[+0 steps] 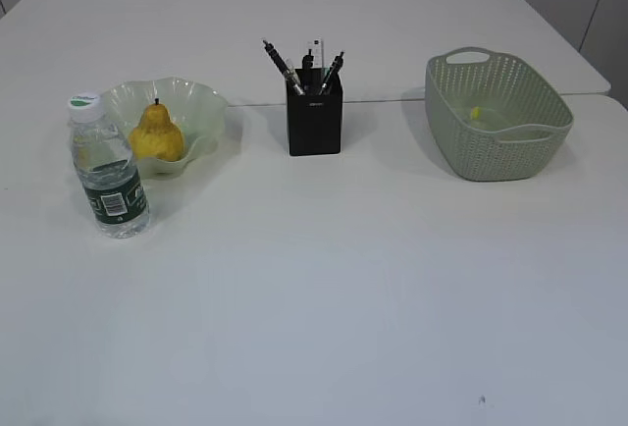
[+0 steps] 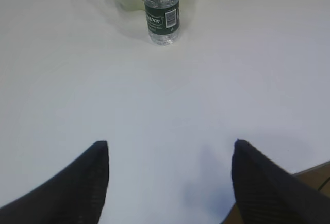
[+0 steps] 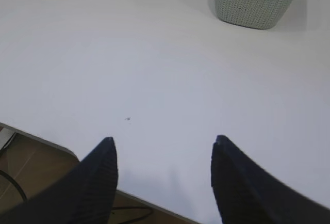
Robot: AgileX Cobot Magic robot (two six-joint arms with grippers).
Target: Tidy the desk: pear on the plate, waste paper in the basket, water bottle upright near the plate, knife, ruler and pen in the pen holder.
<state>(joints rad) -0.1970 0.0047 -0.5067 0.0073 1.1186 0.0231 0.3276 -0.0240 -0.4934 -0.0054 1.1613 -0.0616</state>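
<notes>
White tabletop [image 1: 324, 289] fills all three views, with pale wall panels seen behind it in the exterior view. Nearest, the left gripper [image 2: 170, 182] is held well above bare surface, its dark fingers [image 2: 77, 188] spread wide with nothing between them. The right gripper [image 3: 164, 177] is likewise parted and empty, poised above the near table edge, where brown floor is seen below.

Well ahead of the left gripper, a clear plastic water bottle with a dark green label and white cap [image 1: 108, 171] stands upright, just in front of a pale green wavy-rimmed glass plate [image 1: 201, 107] on which a yellow pear [image 1: 157, 134] rests. Far ahead of the right gripper and to its left, a black square pen holder [image 1: 315, 122] is filled with pens and other upright items; these cannot be told apart. Ahead to its right, a grey-green woven plastic basket [image 1: 491, 151] holds a small yellowish scrap [image 1: 475, 112]. Broad open surface lies between both grippers and these objects.
</notes>
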